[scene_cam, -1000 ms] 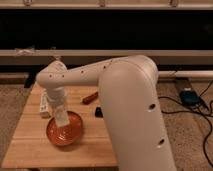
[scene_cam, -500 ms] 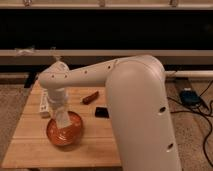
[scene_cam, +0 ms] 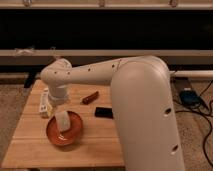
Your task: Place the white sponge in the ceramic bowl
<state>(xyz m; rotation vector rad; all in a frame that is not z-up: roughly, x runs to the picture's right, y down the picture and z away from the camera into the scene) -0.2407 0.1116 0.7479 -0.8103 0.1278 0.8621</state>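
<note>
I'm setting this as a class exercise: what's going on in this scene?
A robot arm reaches over a wooden table. Its gripper is down over the ceramic bowl, with the white sponge below it, inside the bowl. On the table near it lie a narrow white bar, a small brown item and a flat black object.

A: Where is the gripper (scene_cam: 62,120) sitting?
B: It is hanging directly over the ceramic bowl (scene_cam: 56,134), open, with the white sponge (scene_cam: 63,121) below it inside the bowl.
A: And beside the bowl?
B: A brown bar (scene_cam: 90,97) and a black object (scene_cam: 104,113) are lying on the wooden table (scene_cam: 95,145).
</note>
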